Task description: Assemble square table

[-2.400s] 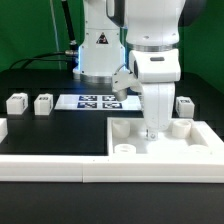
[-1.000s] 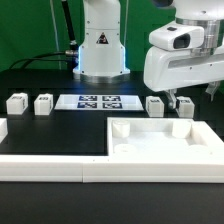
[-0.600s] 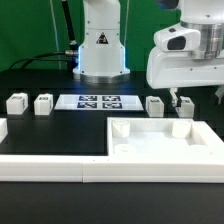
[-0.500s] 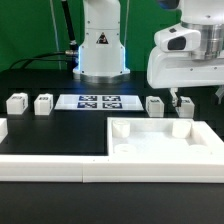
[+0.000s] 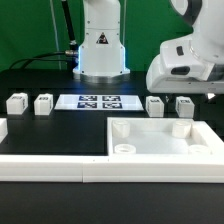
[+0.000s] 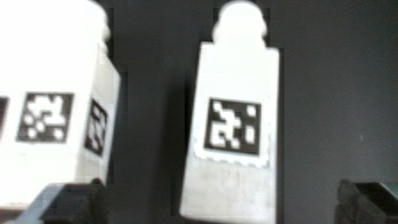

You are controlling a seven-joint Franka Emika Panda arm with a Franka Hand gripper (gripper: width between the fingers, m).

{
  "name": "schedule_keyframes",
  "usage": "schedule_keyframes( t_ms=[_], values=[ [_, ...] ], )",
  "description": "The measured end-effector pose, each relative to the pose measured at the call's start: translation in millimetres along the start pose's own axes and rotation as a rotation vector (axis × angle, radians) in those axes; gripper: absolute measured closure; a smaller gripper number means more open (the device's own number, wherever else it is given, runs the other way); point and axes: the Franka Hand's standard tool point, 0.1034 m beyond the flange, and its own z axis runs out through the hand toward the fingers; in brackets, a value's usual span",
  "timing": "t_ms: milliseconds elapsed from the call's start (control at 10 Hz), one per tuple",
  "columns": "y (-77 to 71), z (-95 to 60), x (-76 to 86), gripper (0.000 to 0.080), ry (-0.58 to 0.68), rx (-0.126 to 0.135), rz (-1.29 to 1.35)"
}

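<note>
Legs fill my wrist view and little else: a tagged leg (image 6: 237,110) sits in the middle, white, with a black-and-white tag on its face and a rounded peg at one end; a neighbouring leg (image 6: 63,100) lies just beside it, tags on two of its faces; my claw (image 6: 217,200) is spread wide, one dark fingertip (image 6: 71,203) at each side of the picture, gripping nothing. The exterior view hides my fingertips and gives the layout instead; the tabletop (image 5: 160,150) lies on the black table (image 5: 50,135) toward the exterior view's right, just behind the long border rail (image 5: 110,168); it is a white square tray with a raised rim and low round bosses in its corners. Behind it four small blocks stand in a row: an outer leg (image 5: 15,102) and an inner leg (image 5: 43,103) on the exterior view's left of the marker board (image 5: 100,101); a third leg (image 5: 155,105) and a fourth leg (image 5: 184,105) on its right, beneath my arm (image 5: 188,65).
</note>
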Motion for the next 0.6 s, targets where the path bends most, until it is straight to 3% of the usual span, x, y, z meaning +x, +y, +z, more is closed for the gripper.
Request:
schedule_keyframes(
  t_ms=[300, 600],
  values=[
    [2.9, 7.4, -0.4, 0.0151, -0.263, -0.028, -0.004],
    [-6.8, 19.2, -1.0, 0.0151, -0.281, -0.046, 0.003]
  ],
)
